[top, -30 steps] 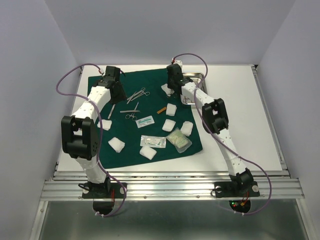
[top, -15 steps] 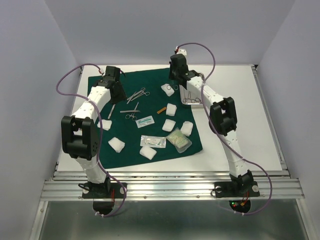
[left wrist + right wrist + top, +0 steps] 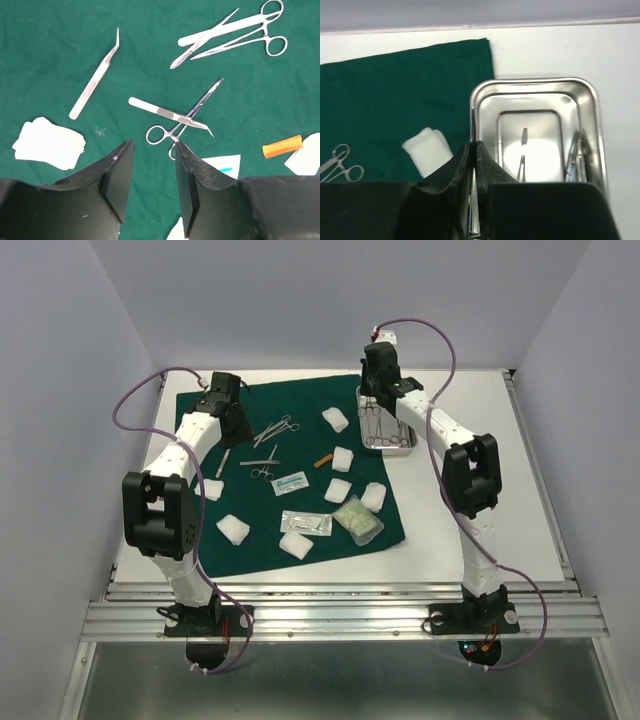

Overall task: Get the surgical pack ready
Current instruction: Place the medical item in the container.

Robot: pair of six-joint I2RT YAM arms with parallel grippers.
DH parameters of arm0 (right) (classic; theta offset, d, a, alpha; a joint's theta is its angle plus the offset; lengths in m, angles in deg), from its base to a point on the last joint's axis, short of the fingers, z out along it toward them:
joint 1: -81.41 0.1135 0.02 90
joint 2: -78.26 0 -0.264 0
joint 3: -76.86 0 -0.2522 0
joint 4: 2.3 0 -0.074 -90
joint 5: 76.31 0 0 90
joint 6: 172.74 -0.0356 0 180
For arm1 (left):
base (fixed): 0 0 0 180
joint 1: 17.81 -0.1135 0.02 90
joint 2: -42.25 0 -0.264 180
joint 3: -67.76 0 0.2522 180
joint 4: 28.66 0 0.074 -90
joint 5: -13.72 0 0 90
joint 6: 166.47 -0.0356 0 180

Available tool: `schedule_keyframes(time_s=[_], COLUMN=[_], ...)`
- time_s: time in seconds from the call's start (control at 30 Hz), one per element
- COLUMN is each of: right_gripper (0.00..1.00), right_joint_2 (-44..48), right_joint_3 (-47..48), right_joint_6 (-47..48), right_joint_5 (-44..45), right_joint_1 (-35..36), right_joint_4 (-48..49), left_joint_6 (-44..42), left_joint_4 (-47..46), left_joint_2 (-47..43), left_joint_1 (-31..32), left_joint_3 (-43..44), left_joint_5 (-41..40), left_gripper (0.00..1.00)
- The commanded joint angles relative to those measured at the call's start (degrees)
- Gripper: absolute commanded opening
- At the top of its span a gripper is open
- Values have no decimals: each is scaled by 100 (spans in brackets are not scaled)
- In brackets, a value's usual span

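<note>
While our right gripper (image 3: 474,148) holds a slim metal instrument above the tray (image 3: 535,80) rim (gauze (image 3: 426,145) just beside), our left gripper (image 3: 153,148) gapes near scissors (image 3: 201,101) on the drape (image 3: 50,40).

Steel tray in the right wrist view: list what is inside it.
Inside the rectangular steel tray lie slim metal instruments: one near the middle, more along the right wall. The right gripper, clamped on another instrument above the tray's left rim, covers their near ends.

I'm looking into a robotics lab test booth. Pale lilac wall panels (image 3: 60,390) box in a flat white tabletop (image 3: 530,500), with a ribbed aluminium rail (image 3: 340,618) along its near edge.
</note>
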Motion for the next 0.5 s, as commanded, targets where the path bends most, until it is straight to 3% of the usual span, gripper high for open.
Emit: schedule_keyframes(time_s=[0.0,0.33,0.4,0.47], right_gripper=[4,7,11,24], right_joint_2=[403,123,17,-18], right_joint_3=[-425,-805,-822,-849], right_joint_6=[344,617,661,670], right_joint_5=[14,14,40,66], right_joint_1=[-332,-764,-764,-764], right_joint_4=[437,464,456,456], left_joint_6=[-75,-84,-67,-58], left_joint_4=[44,79,88,88], left_joint_2=[-258,-258,-223,-223], left_joint_1=[-22,-22,-14,-22], left_joint_3=[243,269,286,269], left_joint_5=[30,30,48,66], left_gripper=[49,49,49,49])
